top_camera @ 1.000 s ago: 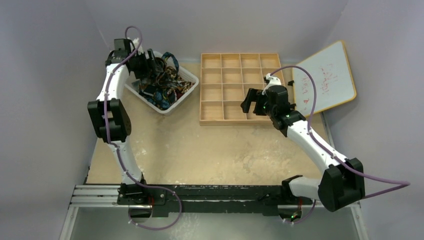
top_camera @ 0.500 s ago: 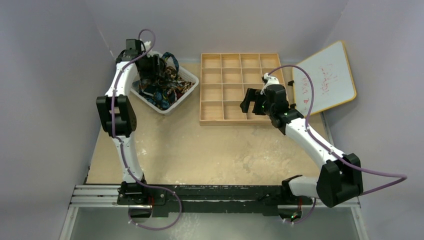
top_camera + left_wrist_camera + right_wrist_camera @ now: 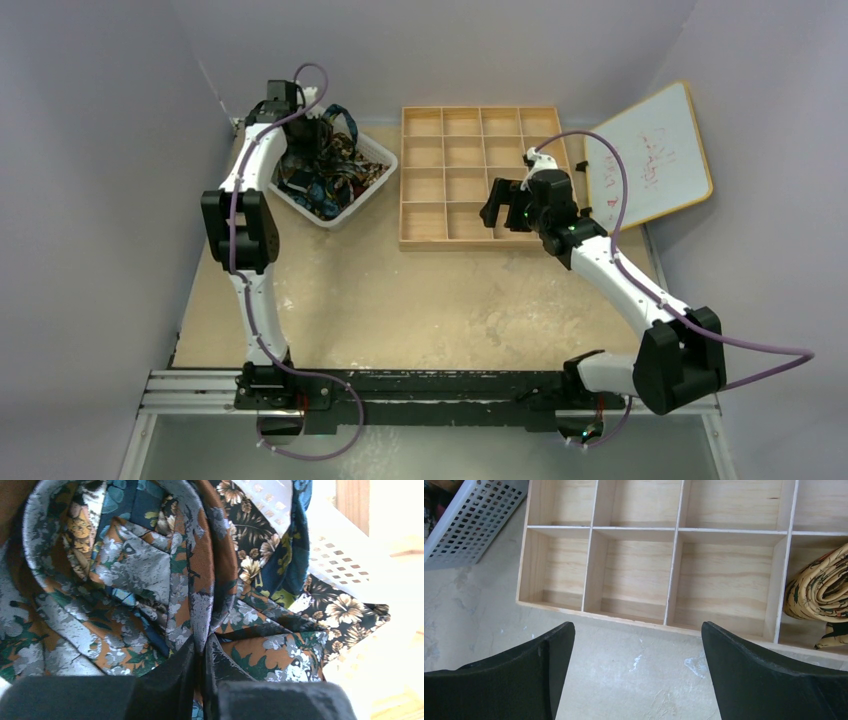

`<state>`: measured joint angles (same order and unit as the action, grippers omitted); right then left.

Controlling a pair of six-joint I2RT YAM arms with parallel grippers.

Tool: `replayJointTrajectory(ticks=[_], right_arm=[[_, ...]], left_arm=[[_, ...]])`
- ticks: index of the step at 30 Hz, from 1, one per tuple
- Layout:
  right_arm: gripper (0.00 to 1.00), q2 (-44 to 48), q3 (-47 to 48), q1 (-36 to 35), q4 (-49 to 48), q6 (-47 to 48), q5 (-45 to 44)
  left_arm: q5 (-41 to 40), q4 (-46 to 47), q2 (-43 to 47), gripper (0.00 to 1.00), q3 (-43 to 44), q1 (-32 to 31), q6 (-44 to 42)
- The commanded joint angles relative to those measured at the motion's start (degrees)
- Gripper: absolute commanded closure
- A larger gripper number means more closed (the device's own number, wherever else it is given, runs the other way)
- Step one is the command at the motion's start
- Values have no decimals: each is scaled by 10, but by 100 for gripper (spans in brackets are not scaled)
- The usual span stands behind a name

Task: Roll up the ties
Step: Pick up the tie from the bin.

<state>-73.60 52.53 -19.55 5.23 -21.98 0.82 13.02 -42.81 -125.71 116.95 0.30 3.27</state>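
The left fingers (image 3: pixel 170 680) are pinched together on a fold of the brown tie (image 3: pixel 192 580), deep in the tangled ties (image 3: pixel 325 175) that fill the basket (image 3: pixel 362 200) at the far left of the counter (image 3: pixel 400 310). The pinch is thin and the loops interlock, so a lift may slip off or drag neighbouring ties out. The right fingers (image 3: pixel 529 680) stand wide apart over the near edge of the tray (image 3: pixel 425 241), where a gold tie (image 3: pixel 819 587) sits rolled.

Bright ties (image 3: pixel 325 172) in a white basket (image 3: pixel 362 200)
The orange-brown tie (image 3: pixel 195 580) has grey leaf blotches and some green. The dark tie (image 3: pixel 250 550) has cream flowers. The rolled tie (image 3: pixel 819 587) is gold-yellow. The tray (image 3: pixel 634 575) is pale wood, and the surface (image 3: pixel 624 680) is speckled beige.
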Motion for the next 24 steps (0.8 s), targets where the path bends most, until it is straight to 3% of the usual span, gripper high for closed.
replayJointTrajectory(ticks=[1, 6, 9, 14, 18, 24], right_arm=[[1, 13, 20, -1, 12, 9, -3], [1, 23, 19, 0, 14, 8, -4], [1, 33, 16, 0, 11, 2, -2], [1, 55, 3, -1, -1, -14, 10], [1, 77, -7, -1, -6, -31, 13], [1, 124, -29, -1, -14, -76, -34]], left_arm=[[-38, -15, -3, 100, 25, 1, -8], [1, -9, 67, 100, 9, 1, 9], [84, -3, 137, 100, -4, 1, 26], [182, -15, 249, 100, -43, -57, 14], [246, -9, 333, 100, -116, -130, 2], [242, 17, 404, 100, -221, -294, 7]])
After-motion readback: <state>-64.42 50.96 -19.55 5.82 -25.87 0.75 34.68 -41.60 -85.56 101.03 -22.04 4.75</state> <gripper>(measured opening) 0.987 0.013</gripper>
